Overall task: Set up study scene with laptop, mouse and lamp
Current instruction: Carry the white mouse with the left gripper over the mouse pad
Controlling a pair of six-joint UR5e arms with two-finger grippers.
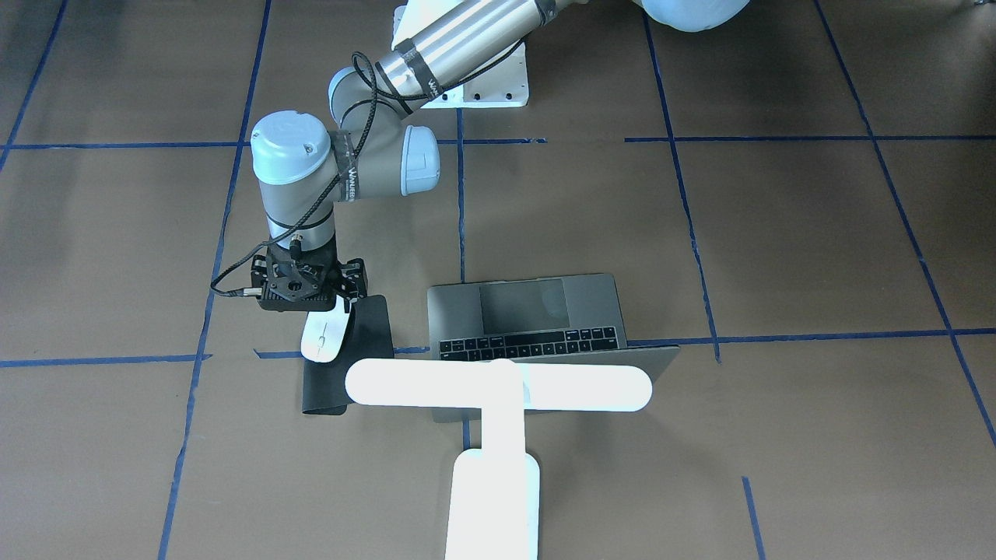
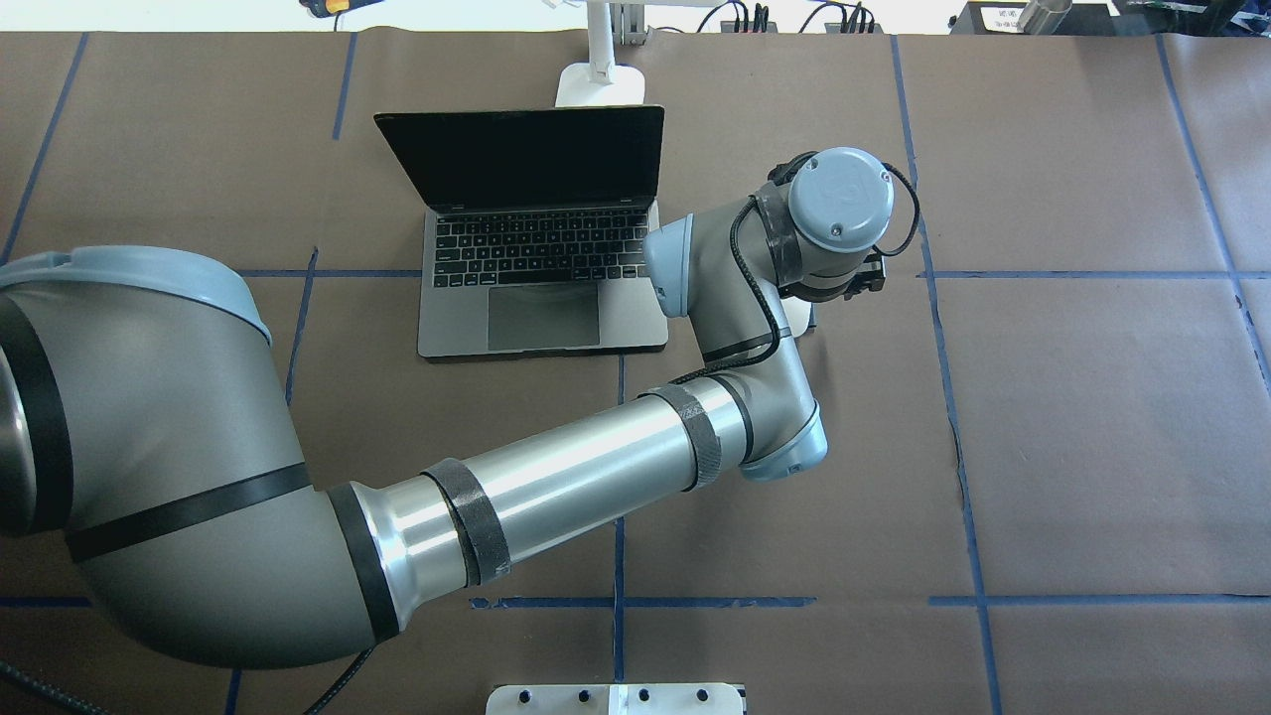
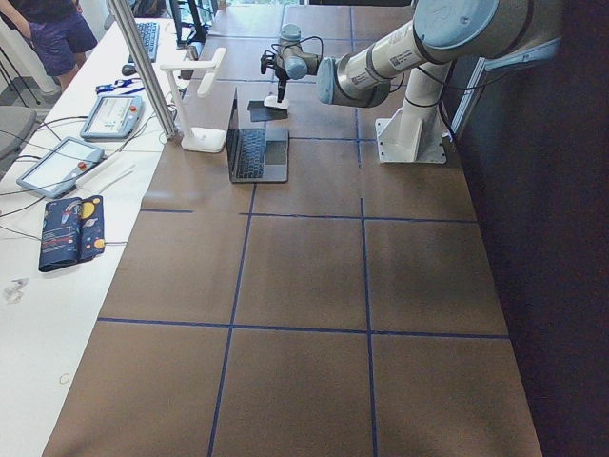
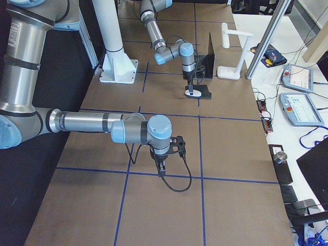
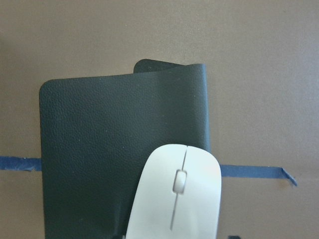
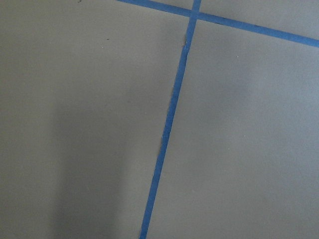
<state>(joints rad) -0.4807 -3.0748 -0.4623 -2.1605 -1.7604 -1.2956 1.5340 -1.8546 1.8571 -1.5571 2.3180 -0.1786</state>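
Left gripper (image 1: pixel 319 308) hung over rear of mouse (image 1: pixel 320 342), just to robot's right of laptop (image 1: pixel 545 311). Fingers were apart, not clamped. Overhead view hid mouse behind wrist. Left wrist view showed it on black mat (image 5: pixel 99 149), overhanging one edge. Lamp (image 1: pixel 498 385) stood behind open laptop's lid. Right gripper (image 4: pixel 162 168), seen only from exterior right, well away from laptop; it was empty, but open or closed could not be told.
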